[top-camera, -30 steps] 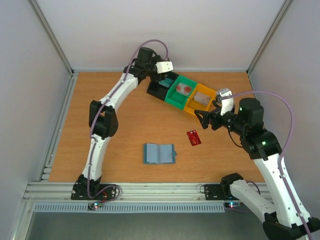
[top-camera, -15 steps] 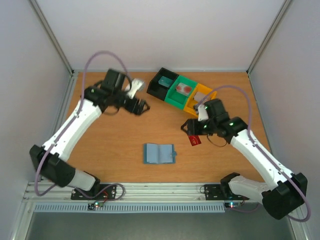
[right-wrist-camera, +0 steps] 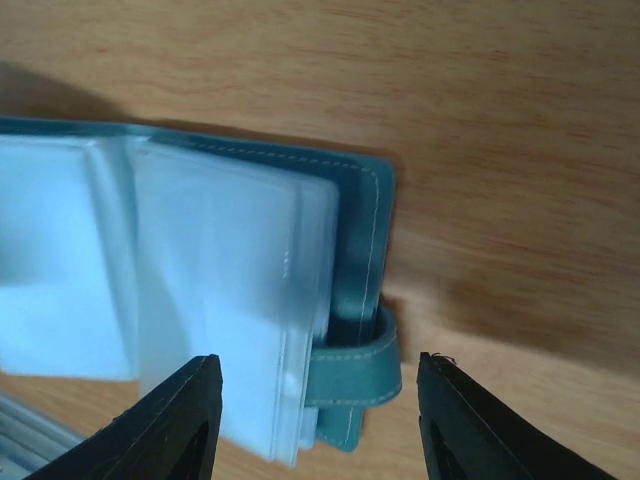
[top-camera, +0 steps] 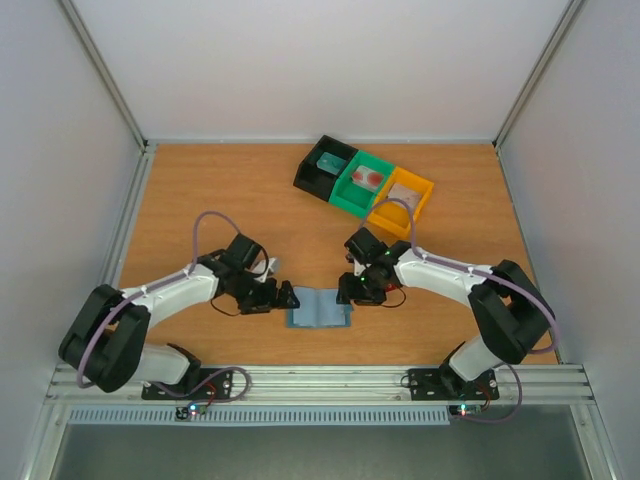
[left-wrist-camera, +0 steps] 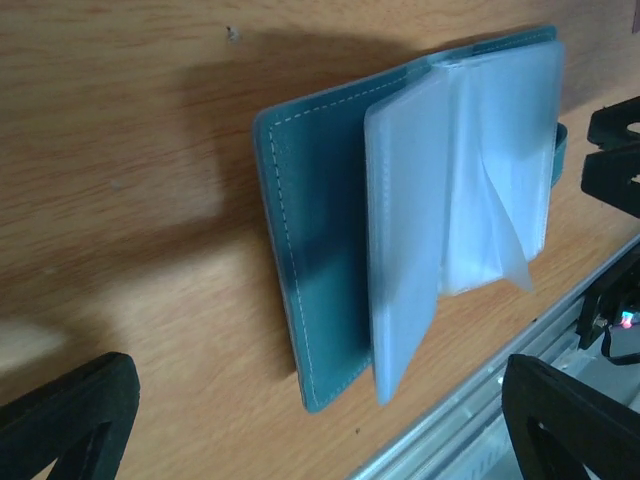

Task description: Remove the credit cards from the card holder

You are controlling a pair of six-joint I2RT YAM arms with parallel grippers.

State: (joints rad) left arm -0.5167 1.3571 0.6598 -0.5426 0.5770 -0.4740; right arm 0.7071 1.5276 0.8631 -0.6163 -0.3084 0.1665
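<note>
At 6 o'clock on the table, near the front edge: open card holder, clear pockets up, no credit card visible in them from either wrist view. Swung both arms in from the far side within the last second. Now flanking it: left gripper at its 9 o'clock, jaws wide and empty; right gripper at its 3 o'clock, jaws part-way apart astride the closing tab, clamping nothing. Only a bit still shows of the dark red card seen at 3 o'clock a second ago; the rest is under the right arm. Reads as lining up another extraction or checking for leftovers. Bare wood-grain top; black bin, green bin, orange bin at 1 o'clock; pale walls all round.
</note>
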